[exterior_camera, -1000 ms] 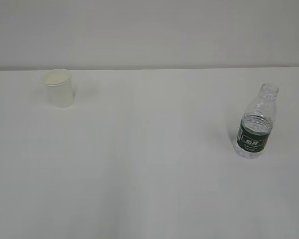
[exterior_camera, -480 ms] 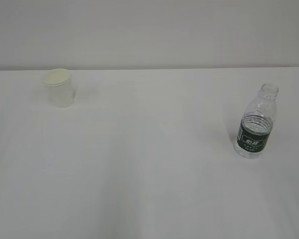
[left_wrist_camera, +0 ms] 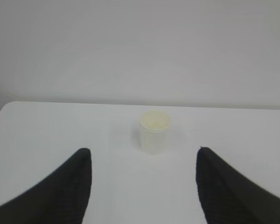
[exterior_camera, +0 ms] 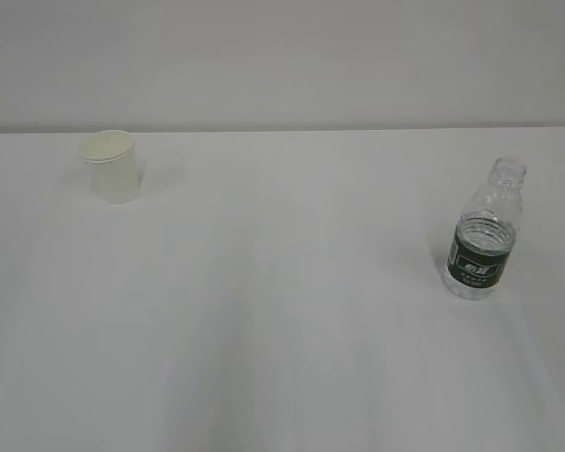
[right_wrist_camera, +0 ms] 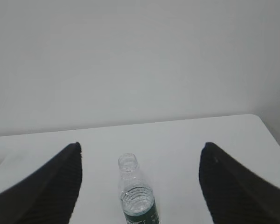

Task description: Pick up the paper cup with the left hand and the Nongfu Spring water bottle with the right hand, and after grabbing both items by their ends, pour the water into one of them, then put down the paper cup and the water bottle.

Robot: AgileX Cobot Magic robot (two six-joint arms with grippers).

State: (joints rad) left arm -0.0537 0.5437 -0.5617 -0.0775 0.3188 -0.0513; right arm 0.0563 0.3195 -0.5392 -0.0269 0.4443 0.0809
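A plain white table (exterior_camera: pixel 282 358) fills the scene, meeting a bare pale grey wall (exterior_camera: pixel 282 56) behind (soft, even light throughout)

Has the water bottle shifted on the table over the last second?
No. The water bottle stands at the same spot relative to the table's far edge.

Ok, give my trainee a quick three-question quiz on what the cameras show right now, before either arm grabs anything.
1. True or false: the paper cup stands upright on the table.
2. The water bottle is: A capped, B uncapped, C lying down.
3. Fill in: the left gripper and the right gripper each have jaws standing ____, holding nothing.

Key: 1 true; 2 B; 3 open.
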